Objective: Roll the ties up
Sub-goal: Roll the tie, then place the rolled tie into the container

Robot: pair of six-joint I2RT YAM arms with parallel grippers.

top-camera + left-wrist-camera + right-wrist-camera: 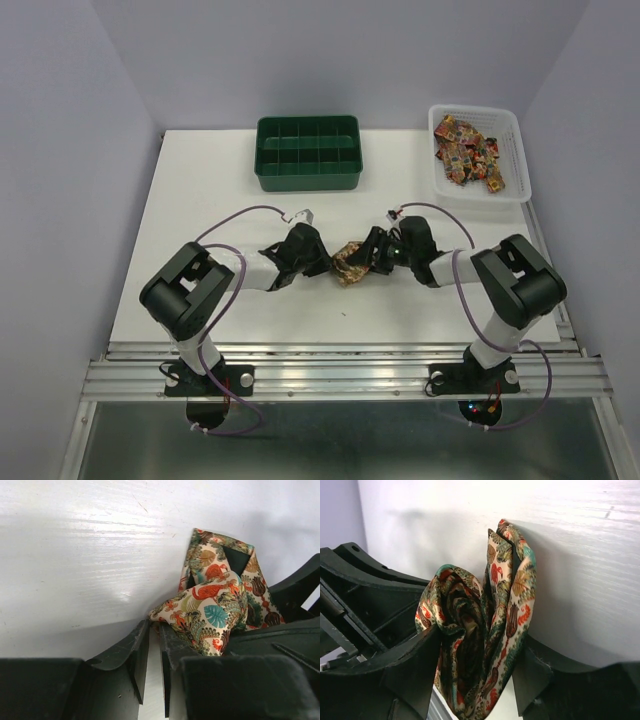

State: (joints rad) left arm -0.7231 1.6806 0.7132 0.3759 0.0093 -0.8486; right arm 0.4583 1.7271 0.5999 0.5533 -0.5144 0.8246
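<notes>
The right tool (482, 640) is part open around a tie (470, 630). In the right wrist view its two black fingers (415, 665) stand on either side of the bunched cloth without gripping it, about as far apart as the bundle is thick. The tie is folded into loose upright loops between them, cream with red, green and brown leaf shapes. One fold rises above the fingers against the white worktop (590, 555).

The left tool (152, 630) is almost closed. Only a thin slit shows between its fingers (125, 650), with bare worktop (75, 555) visible through it and an edge of the same tie caught at the tips. The rest of the tie (215, 610) lies just beside that tool, its crumpled mass resting against the outer side of one finger. A folded part with a dark lining points away from it.

From above, the two tools face each other near the middle of the worktop (200, 200), the left tool (318, 255) on one side of the tie (350, 263) and the right tool (375, 255) on the other. The tie sits low on the surface between them as a small wad.

At the far edge stands a green tray (307, 180) with compartments. To its right, a white basket (515, 180) holds more ties (468, 150) in a jumbled pile.
</notes>
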